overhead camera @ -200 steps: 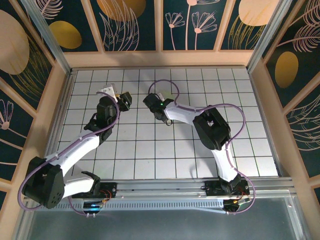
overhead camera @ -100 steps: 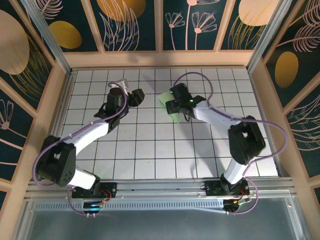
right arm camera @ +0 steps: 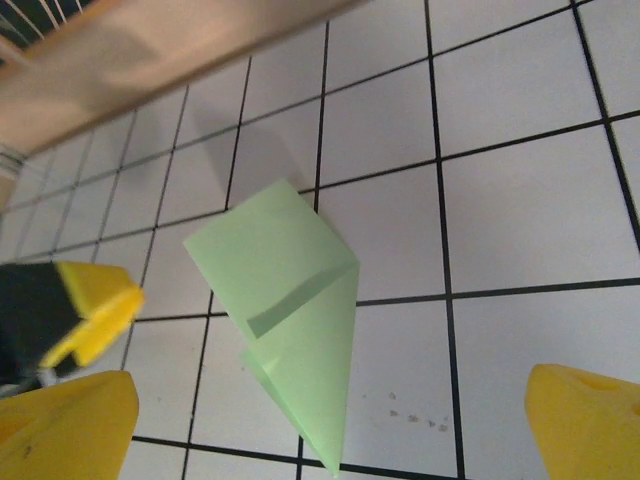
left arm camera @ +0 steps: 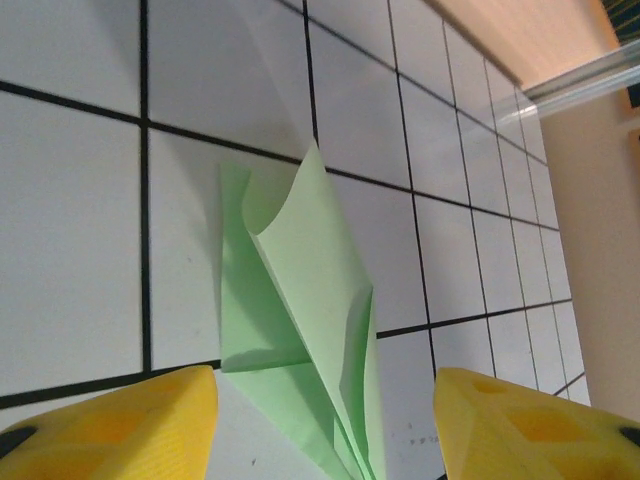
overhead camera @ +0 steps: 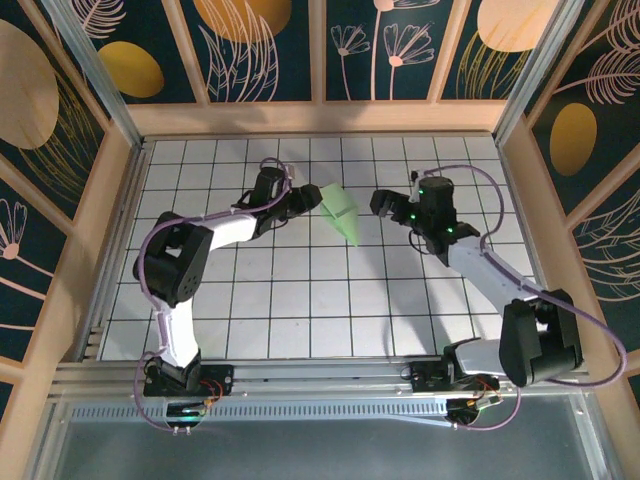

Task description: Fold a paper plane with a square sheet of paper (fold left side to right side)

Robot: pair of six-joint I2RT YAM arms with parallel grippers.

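Note:
The square sheet of paper, pale green, lies folded into a pointed paper plane [overhead camera: 341,212] on the white grid table [overhead camera: 300,300], its tip toward the near side and one flap lifted. My left gripper [overhead camera: 305,200] sits just left of it, open. In the left wrist view the plane [left arm camera: 300,300] lies between the yellow fingers [left arm camera: 120,425] without touching them. My right gripper [overhead camera: 381,205] stands open a tile to the right of the plane. In the right wrist view the plane [right arm camera: 290,300] lies ahead of the wide-apart fingers [right arm camera: 585,420].
Wooden walls [overhead camera: 320,117] and an aluminium post [overhead camera: 522,90] ring the table. The left gripper's yellow fingertip [right arm camera: 95,310] shows beside the plane in the right wrist view. Both arms' bases [overhead camera: 190,380] sit at the near edge.
The right gripper let go of the paper, opened wide and drew back to the right. The left arm swung right up to the plane, which now lies uncovered on the table.

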